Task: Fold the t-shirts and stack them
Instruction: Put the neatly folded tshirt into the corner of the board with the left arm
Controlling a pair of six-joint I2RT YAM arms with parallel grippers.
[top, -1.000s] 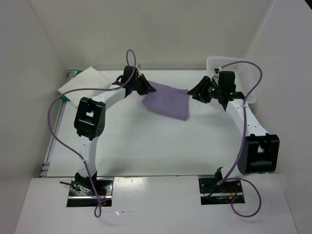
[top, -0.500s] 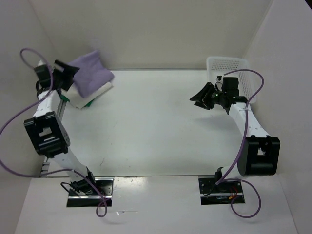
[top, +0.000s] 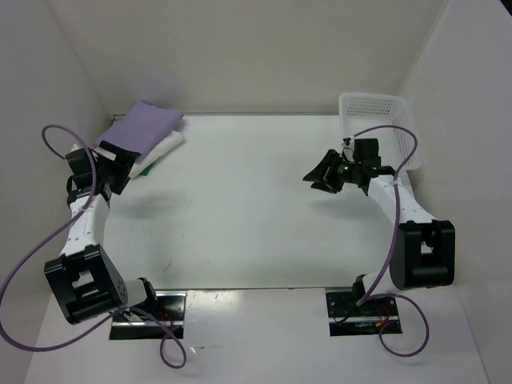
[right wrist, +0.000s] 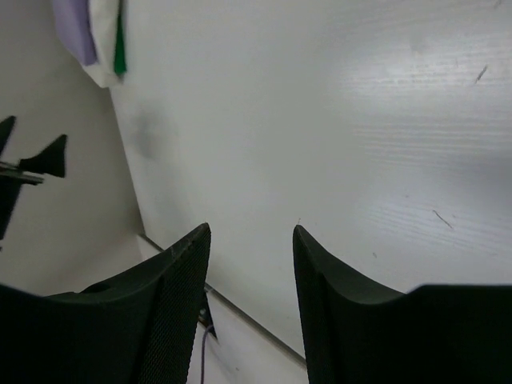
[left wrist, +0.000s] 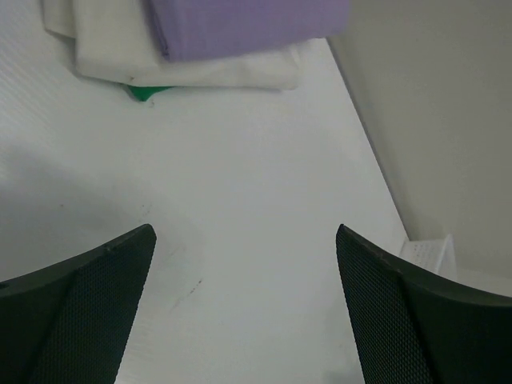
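Three folded t-shirts lie stacked at the table's back left corner. The lavender t-shirt [top: 144, 126] is on top, the white t-shirt [top: 166, 147] under it, and only a sliver of the green t-shirt [left wrist: 144, 92] peeks out at the bottom. My left gripper [top: 118, 166] is just in front of the stack, open and empty, its fingers [left wrist: 96, 280] wide apart over bare table. My right gripper [top: 314, 176] hovers right of centre, open with nothing between its fingers [right wrist: 180, 264]. In the right wrist view the stack [right wrist: 88, 36] shows far off.
A white plastic lattice basket [top: 376, 106] stands at the back right corner, and its corner [left wrist: 428, 252] also shows in the left wrist view. White walls close in the table at the left, back and right.
My left gripper carried the lavender t-shirt from mid-table to the back left stack, let it go on top and drew back a little. My right gripper shifted slightly left.
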